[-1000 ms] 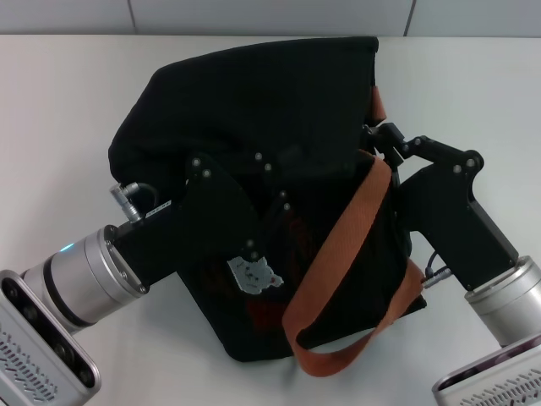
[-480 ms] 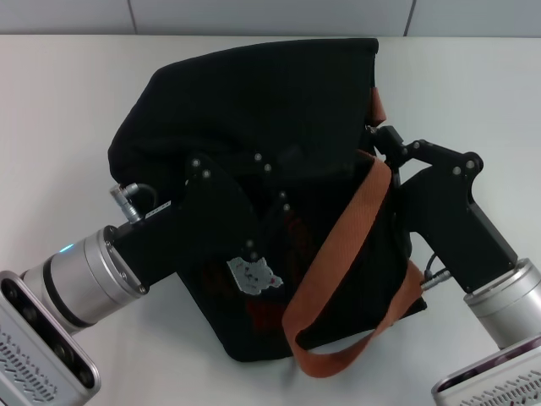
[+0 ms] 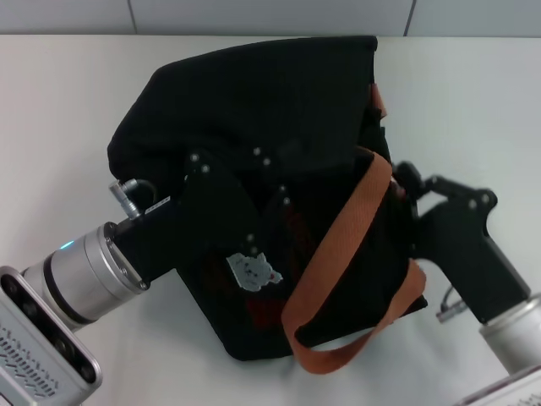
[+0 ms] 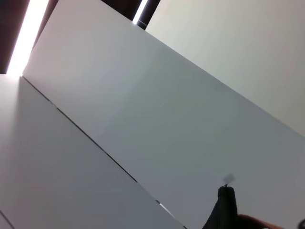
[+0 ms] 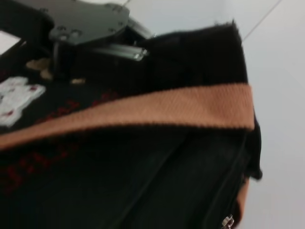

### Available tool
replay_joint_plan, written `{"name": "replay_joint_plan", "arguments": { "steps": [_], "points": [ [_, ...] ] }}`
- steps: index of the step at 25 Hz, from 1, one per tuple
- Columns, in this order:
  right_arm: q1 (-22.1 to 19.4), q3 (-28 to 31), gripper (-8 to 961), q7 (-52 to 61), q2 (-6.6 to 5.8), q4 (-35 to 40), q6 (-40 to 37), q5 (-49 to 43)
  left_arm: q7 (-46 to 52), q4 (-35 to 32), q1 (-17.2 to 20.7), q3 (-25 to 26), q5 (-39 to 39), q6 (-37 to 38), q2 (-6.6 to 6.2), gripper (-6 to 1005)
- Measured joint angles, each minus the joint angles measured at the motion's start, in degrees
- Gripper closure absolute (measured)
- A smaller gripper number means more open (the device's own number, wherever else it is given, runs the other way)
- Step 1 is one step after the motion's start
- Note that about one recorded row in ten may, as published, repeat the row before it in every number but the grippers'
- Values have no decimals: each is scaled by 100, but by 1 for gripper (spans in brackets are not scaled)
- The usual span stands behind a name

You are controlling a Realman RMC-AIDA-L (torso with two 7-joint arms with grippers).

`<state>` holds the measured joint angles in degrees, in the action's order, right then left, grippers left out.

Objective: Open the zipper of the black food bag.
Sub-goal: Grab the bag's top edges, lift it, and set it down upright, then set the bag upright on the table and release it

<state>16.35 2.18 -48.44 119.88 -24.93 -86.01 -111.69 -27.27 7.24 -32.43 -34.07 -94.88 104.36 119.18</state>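
Nearest the robot, the orange-brown strap handle [image 3: 338, 279] loops loosely down the front of the boxy black fabric food bag [image 3: 254, 110], which stands upright on the white counter [image 3: 59, 110], its bear patch [image 3: 252, 271] facing the robot. Just behind that, the left gripper [image 3: 266, 182] presses on the bag's front, apparently to pin the soft fabric so it will not drag when the zip is pulled; I cannot tell whether its fingers are apart or together, black on black. On the other flank the right gripper [image 3: 399, 178] sits at the bag's edge beside the strap, presumably working at the zipper there, though whether it is clamped on anything I cannot tell. Its wrist view shows the thin black zipper [image 5: 238, 157] running along the bag's rim, with a small silvery metal pull tab [image 5: 228, 221] near the corner. Farther back, the bag's bulging body reaches toward the counter's far edge.
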Motion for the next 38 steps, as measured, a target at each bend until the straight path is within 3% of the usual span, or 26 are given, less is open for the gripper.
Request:
{"name": "replay_joint_plan", "arguments": {
  "steps": [11,16,20,21,27,33,38],
  "points": [
    [-692,88,858,6,0,262,365,39,83,93,-9,299,-9,-25,0,898],
    [-831,98,839,522,0,420,-377,58,292,257,9,668,-12,-54,-1,895],
    [-914,108,824,1568,-6,609,-1223,73,355,707,160,1157,-11,-58,0,892],
    [-934,130,820,2258,-14,744,-1702,76,391,793,232,1232,-11,-58,0,892],
    [-861,146,601,4214,-36,1284,-2422,73,1177,820,750,1419,-10,-86,0,888],
    [-611,-46,468,6063,-53,1993,-2749,-190,2296,483,1185,1365,-14,-210,-5,884],
    [-369,-394,358,6423,-50,2239,-2727,-717,2673,287,1401,1252,-26,-274,-13,881]
  ]
}}
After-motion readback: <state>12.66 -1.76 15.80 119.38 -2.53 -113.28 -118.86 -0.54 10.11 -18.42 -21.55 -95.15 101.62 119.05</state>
